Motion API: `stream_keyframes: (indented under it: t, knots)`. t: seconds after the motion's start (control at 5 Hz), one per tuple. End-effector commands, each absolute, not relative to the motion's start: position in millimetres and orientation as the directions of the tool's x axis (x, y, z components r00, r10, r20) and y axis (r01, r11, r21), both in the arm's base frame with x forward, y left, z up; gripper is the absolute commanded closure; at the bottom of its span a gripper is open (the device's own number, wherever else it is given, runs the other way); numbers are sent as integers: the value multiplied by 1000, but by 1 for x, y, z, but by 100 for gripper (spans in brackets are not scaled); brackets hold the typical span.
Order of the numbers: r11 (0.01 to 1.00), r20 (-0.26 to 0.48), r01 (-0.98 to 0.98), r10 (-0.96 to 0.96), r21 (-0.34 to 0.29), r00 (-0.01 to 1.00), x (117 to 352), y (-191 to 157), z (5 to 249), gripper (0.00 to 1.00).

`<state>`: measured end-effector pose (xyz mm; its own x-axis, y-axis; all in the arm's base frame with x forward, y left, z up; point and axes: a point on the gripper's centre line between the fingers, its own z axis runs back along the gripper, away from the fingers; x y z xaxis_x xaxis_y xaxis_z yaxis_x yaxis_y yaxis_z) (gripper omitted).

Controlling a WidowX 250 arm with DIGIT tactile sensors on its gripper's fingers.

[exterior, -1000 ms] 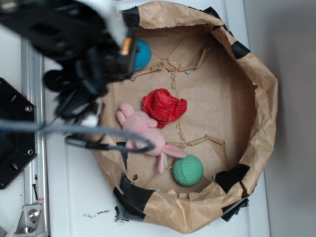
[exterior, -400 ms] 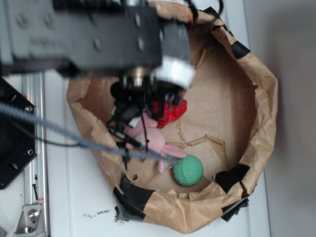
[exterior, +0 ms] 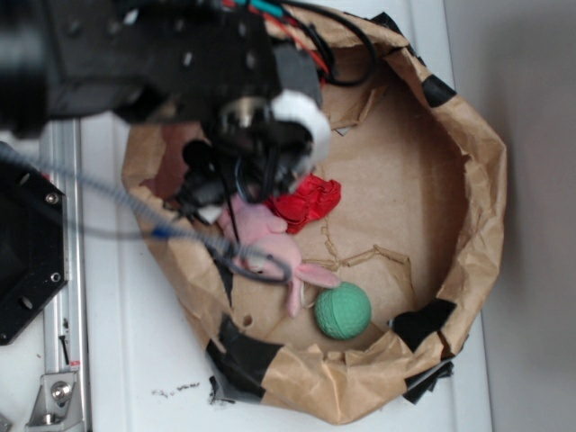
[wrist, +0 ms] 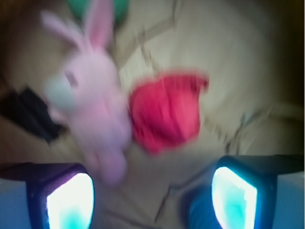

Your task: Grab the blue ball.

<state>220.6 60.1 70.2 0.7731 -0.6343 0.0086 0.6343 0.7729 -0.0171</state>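
Observation:
In the wrist view, a blurred patch of the blue ball shows at the bottom edge, just inside my right finger. My gripper is open, its two glowing pads wide apart with brown paper between them. In the exterior view the ball is hidden under the arm. There my gripper hangs over the upper left of the paper bowl, above the pink bunny's feet.
A pink plush bunny and a crumpled red cloth lie mid-bowl, just ahead of the fingers. A green ball rests at the front. The brown paper bowl's rim stands high all round. A metal rail runs at the left.
The arm has swung from the upper left to over the bowl, covering the blue ball in the exterior view. The gripper has since moved slightly back from the bunny.

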Motion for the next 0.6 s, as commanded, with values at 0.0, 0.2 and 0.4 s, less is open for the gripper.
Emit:
stream_keyframes:
  t: [0.0, 0.2, 0.4]
  knots:
    - [735, -10, 673, -675, 81, 738, 235, 90, 60, 0]
    - [691, -33, 709, -712, 144, 701, 233, 87, 44, 0]
    - [686, -31, 712, -716, 150, 697, 229, 87, 42, 0]
